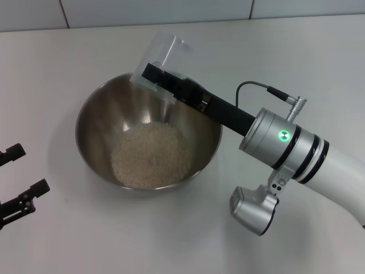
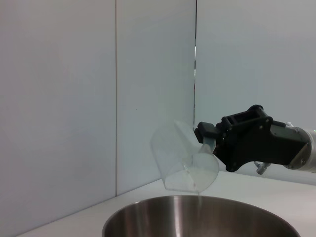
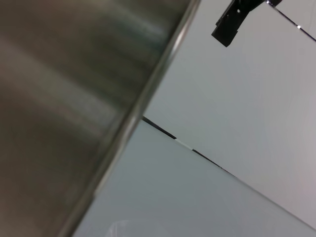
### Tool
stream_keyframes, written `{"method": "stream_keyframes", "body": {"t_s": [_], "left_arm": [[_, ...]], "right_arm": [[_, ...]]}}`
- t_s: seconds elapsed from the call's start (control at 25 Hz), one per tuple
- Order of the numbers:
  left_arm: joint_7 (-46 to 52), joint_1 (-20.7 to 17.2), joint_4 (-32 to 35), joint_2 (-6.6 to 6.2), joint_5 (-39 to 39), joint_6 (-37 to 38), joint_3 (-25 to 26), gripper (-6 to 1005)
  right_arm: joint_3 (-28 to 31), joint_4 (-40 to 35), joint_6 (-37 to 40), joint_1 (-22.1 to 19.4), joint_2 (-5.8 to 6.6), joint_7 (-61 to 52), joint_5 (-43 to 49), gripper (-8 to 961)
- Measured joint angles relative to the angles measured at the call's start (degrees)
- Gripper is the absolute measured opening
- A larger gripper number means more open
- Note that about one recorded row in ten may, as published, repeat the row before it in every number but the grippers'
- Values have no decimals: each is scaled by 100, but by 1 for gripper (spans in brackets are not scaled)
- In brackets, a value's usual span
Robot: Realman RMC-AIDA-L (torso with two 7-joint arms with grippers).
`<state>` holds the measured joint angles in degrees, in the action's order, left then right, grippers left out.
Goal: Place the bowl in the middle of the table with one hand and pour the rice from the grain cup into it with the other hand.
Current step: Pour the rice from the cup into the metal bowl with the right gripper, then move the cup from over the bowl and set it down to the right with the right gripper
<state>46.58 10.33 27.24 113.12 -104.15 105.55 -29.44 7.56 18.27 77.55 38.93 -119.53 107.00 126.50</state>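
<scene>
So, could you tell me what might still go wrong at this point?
The right tool holds the tilted, see-through grain cup over the bowl's far rim, not its middle, so any last grains could drop onto the table. Swinging the cup back low might clip that rim and shift the bowl with its rice. The left tool stands open, apart, steadying nothing.

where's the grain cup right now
The grain cup is tipped over the bowl's far rim, held by the right gripper; it looks empty.

Brushed steel bowl (image 1: 97, 123); clear glossy plastic grain cup (image 1: 162, 54).
</scene>
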Motion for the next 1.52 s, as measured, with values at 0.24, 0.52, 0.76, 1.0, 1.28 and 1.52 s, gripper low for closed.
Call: {"method": "stream_keyframes", "body": {"t_s": [0.24, 0.52, 0.76, 1.0, 1.28, 1.52], "left_arm": [[0, 5, 1, 0, 0, 0, 0, 796], [0, -3, 0, 0, 0, 0, 0, 796], [-16, -5, 1, 0, 0, 0, 0, 796], [-16, 10, 0, -9, 1, 14, -9, 796], [-5, 31, -2, -20, 1, 36, -45, 796], [-2, 8, -6, -26, 1, 47, -48, 796]], "right_arm": [[0, 14, 0, -21, 0, 15, 1, 64], [52, 152, 3, -90, -4, -210, -31, 66], [298, 461, 268, -279, 4, -1748, -37, 69], [951, 599, 695, -602, -4, -4375, -47, 71], [2202, 577, 1144, -1114, 18, -7844, -53, 74], [2894, 414, 660, -1394, 26, -9618, -56, 76]]}}
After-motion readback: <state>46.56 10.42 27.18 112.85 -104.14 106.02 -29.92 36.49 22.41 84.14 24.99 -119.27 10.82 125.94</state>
